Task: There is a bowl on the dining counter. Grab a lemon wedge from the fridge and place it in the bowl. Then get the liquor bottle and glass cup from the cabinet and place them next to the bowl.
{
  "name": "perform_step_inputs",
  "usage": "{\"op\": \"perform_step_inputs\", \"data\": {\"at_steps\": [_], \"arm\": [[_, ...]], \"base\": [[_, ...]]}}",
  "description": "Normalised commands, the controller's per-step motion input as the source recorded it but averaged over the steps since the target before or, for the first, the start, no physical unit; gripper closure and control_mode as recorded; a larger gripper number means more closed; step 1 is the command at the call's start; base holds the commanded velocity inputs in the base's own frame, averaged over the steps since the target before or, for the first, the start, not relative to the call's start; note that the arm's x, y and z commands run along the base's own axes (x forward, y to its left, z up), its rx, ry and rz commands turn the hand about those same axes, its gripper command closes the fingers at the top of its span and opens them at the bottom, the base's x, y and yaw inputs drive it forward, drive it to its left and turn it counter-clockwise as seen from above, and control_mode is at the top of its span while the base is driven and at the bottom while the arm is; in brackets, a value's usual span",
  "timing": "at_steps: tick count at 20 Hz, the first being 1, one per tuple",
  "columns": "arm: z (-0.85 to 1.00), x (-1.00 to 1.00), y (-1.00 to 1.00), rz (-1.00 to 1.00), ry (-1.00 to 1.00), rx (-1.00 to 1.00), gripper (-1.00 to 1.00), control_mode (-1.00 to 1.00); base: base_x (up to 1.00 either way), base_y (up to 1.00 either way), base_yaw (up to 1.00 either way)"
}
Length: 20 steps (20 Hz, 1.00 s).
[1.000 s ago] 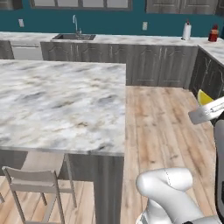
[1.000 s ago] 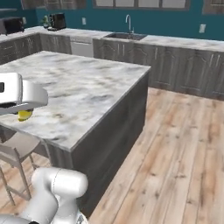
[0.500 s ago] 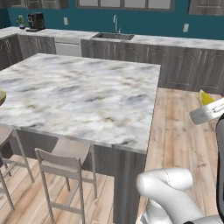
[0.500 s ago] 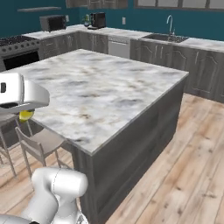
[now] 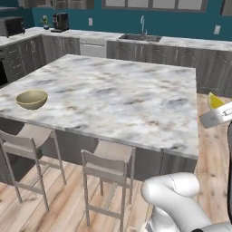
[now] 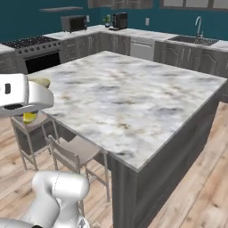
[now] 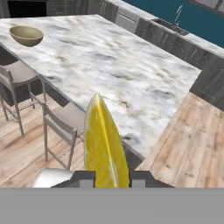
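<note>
My gripper (image 7: 112,178) is shut on a yellow lemon wedge (image 7: 105,142), which stands up between the finger tips. In the left base view the lemon wedge (image 5: 215,100) sits at the right edge, off the island's right side, above the wood floor. From the right base view the wedge (image 6: 29,117) peeks out under my white hand. A tan bowl (image 5: 31,99) rests on the marble dining counter (image 5: 122,97) near its left front corner, far from the gripper. In the hand view the bowl (image 7: 26,35) lies at the upper left.
Two stools (image 5: 108,164) (image 5: 28,139) stand along the counter's near side. A sink (image 5: 138,37), a coffee machine (image 5: 60,21) and a microwave (image 5: 11,26) line the back counters. A stove (image 6: 41,50) is at the left. Wood floor (image 7: 192,135) lies right of the island.
The base has moved, so the whole scene has slid right in the views and the bowl has come into sight. The lemon wedge stays held in the gripper.
</note>
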Motion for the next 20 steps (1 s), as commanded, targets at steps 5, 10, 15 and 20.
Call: {"op": "perform_step_inputs", "data": {"at_steps": [5,10,15,20], "arm": [[0.0,0.0,0.0,0.0,0.0,0.0,1.0,1.0],[0.0,0.0,0.0,0.0,0.0,0.0,1.0,1.0],[0.0,0.0,0.0,0.0,0.0,0.0,1.0,1.0],[0.0,0.0,0.0,0.0,0.0,0.0,1.0,1.0]], "base": [[0.0,1.0,-0.04],[0.01,1.0,-0.13],[0.02,1.0,-0.17],[0.02,1.0,-0.21]]}}
